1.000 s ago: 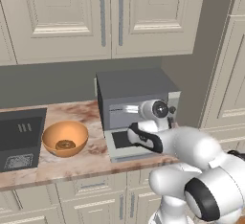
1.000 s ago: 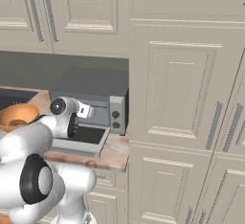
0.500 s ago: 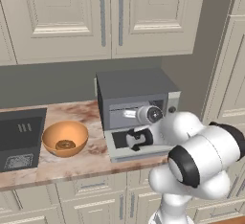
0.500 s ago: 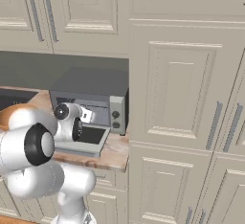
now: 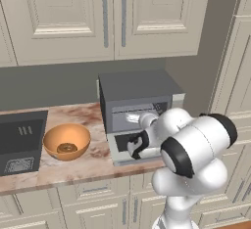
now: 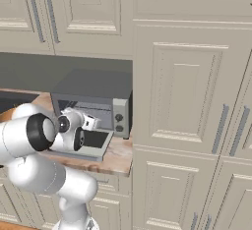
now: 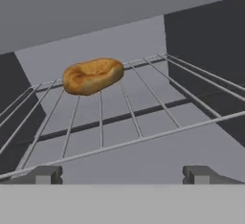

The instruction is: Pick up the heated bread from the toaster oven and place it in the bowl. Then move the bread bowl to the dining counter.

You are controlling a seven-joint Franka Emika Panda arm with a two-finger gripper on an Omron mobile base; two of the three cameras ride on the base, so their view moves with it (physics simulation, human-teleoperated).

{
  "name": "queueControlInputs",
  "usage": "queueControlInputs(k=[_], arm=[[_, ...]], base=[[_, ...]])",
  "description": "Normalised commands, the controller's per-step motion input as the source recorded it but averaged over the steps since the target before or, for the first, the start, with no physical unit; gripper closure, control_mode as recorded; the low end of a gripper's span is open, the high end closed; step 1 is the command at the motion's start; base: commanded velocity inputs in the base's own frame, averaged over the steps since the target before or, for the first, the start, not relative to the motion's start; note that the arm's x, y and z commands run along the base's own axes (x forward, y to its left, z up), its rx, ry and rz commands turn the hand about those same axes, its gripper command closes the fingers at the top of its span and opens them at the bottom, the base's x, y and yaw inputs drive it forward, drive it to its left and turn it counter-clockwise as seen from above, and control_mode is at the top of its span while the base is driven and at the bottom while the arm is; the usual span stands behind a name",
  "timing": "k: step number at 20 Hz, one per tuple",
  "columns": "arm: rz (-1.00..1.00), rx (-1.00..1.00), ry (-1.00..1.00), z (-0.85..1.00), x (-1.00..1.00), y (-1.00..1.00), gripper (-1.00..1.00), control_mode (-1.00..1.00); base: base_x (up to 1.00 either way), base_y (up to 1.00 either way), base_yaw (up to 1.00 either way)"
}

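While hand view shows bread (image 7: 92, 76) on rack (image 7: 143, 117), jaws wide apart, bowl (image 5: 67, 140) beside oven (image 5: 138, 98)

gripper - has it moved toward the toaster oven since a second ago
Yes. In the left base view the gripper has shifted left along the toaster oven front, above its dropped door. The hand view shows its open fingertips facing the heated bread on the rack.
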Motion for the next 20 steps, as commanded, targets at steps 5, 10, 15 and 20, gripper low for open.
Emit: queueControlInputs(k=[5,10,15,20], arm=[[-0.01,0.01,-0.05,0.04,0.02,0.11,-1.0,-1.0],[0.0,0.0,0.0,0.0,0.16,0.05,-1.0,-1.0],[0.0,0.0,0.0,0.0,0.27,0.09,-1.0,-1.0],[0.0,0.0,-0.02,0.03,0.13,0.01,-1.0,-1.0]], base=[[0.0,0.0,0.0],[0.0,0.0,0.0],[0.0,0.0,0.0],[0.0,0.0,0.0]])
